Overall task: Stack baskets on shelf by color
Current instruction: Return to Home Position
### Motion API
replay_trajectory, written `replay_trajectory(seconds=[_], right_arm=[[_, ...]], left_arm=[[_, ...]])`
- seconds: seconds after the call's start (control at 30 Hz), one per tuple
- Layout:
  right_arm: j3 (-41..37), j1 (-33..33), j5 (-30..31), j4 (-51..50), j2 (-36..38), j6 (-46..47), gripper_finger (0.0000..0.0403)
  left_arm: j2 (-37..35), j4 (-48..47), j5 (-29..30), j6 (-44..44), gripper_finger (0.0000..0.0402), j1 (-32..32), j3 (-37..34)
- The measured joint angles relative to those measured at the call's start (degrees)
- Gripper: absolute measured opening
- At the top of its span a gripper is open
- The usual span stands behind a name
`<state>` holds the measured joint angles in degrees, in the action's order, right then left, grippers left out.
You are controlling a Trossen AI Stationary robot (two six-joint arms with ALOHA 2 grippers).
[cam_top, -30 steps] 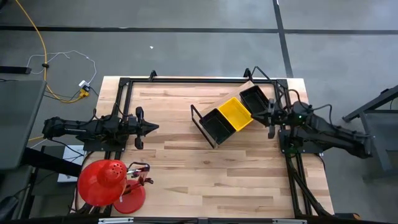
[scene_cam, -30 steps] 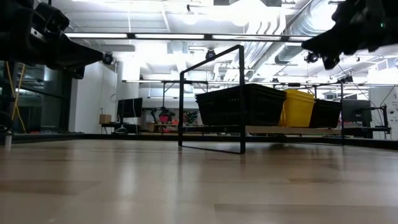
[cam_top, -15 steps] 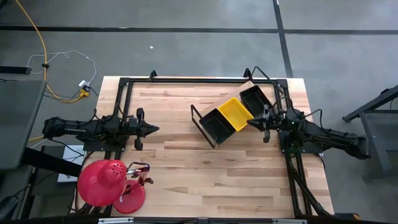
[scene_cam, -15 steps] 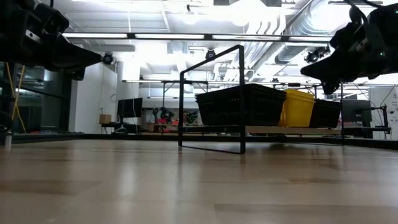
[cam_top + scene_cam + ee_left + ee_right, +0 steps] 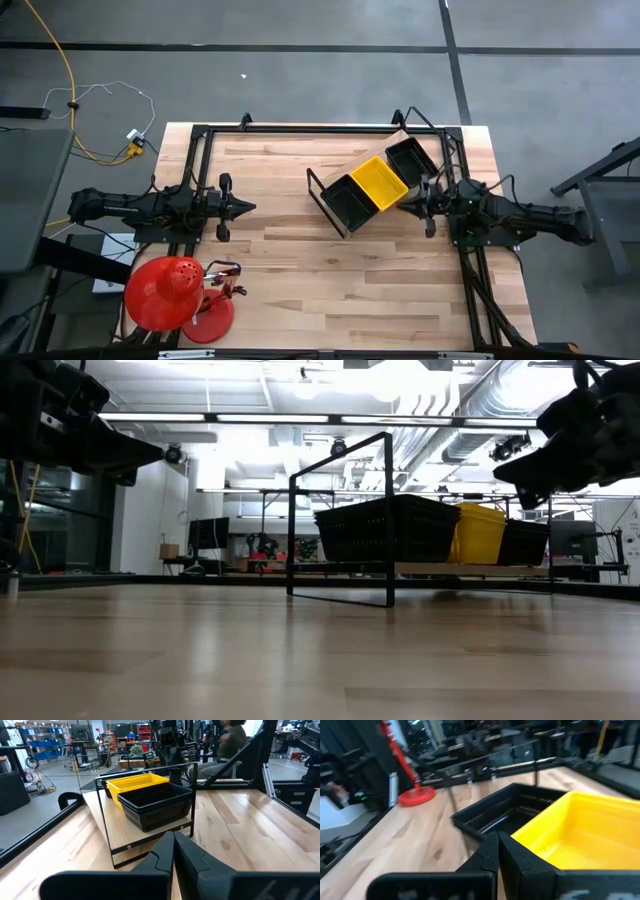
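Observation:
The shelf (image 5: 345, 228), a slanted wooden board in a thin black frame, stands right of the table's middle. Three baskets sit on it in a row: a black one (image 5: 350, 200), a yellow one (image 5: 380, 182) and another black one (image 5: 410, 157). My right gripper (image 5: 405, 201) is shut and hovers just off the yellow basket's (image 5: 585, 827) right side, above the table; the black basket (image 5: 510, 812) lies beyond it. My left gripper (image 5: 247, 206) is shut and waits at the table's left side, pointing at the shelf (image 5: 150, 832), the black basket (image 5: 157, 805) and the yellow basket (image 5: 137, 782).
A red dome-shaped object (image 5: 163, 292) and a red disc base (image 5: 210, 320) stand at the table's near left corner. Black frame rails (image 5: 320, 129) run along the table's far, left and right sides. Bare wood lies near of the shelf. A person (image 5: 231, 740) sits beyond the table.
My right gripper has moved from beside the far black basket toward the table's left and near edge, and lower, ending beside the yellow basket. Its fingers stayed shut. The baskets and the shelf have not moved.

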<state>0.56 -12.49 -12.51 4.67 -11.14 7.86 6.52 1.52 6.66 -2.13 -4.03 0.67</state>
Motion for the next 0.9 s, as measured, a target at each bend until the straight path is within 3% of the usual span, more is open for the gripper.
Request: replay_trajectory(seconds=[0.33, 0.9], right_arm=[[0.0, 8.77, 3.31, -0.19, 0.15, 1.61, 0.0], [0.0, 9.22, 3.26, -2.53, 10.5, -3.0, 0.0]], left_arm=[[0.0, 0.02, 0.02, 0.0, 0.0, 0.0, 0.0], [-0.37, 0.04, 0.0, 0.0, 0.0, 0.0, 0.0]])
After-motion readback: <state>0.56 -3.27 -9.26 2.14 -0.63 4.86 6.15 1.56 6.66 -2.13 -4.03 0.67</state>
